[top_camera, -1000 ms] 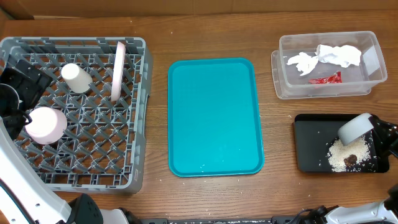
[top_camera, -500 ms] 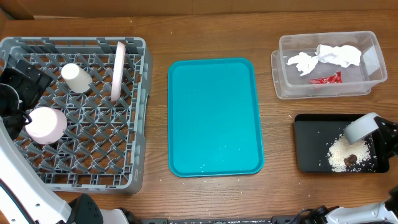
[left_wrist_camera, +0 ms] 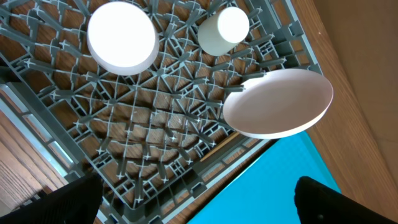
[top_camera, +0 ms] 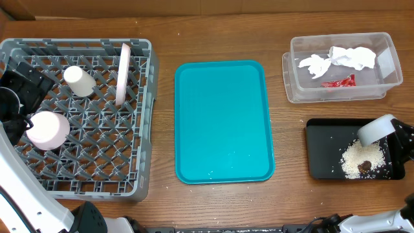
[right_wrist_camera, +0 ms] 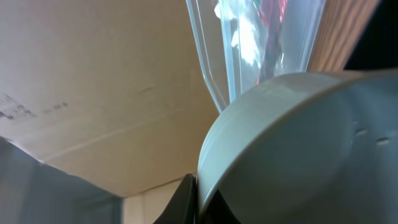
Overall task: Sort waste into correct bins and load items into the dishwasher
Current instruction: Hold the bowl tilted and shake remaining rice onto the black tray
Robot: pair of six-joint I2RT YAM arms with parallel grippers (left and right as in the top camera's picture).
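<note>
Drawn slightly rightward, the bowl (top_camera: 376, 129) is judged emptied: the left hand (left_wrist_camera: 198, 200) is held spread above the rack (top_camera: 84, 152), rice (top_camera: 352, 162) lies on the black tray (top_camera: 320, 152), and the bowl, clenched in the right hand (top_camera: 398, 137), remains to be racked.

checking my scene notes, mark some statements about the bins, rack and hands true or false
1. The red wrapper lies in the clear tub. True.
2. The rice sits in the clear tub. False: it is in the black tray.
3. The right hand is shut on the grey-white bowl, tilted over the black tray. True.
4. The plate lies flat in the rack. False: it stands on edge.
5. The left hand holds the white cup. False: it is open; the cup sits in the rack.
</note>
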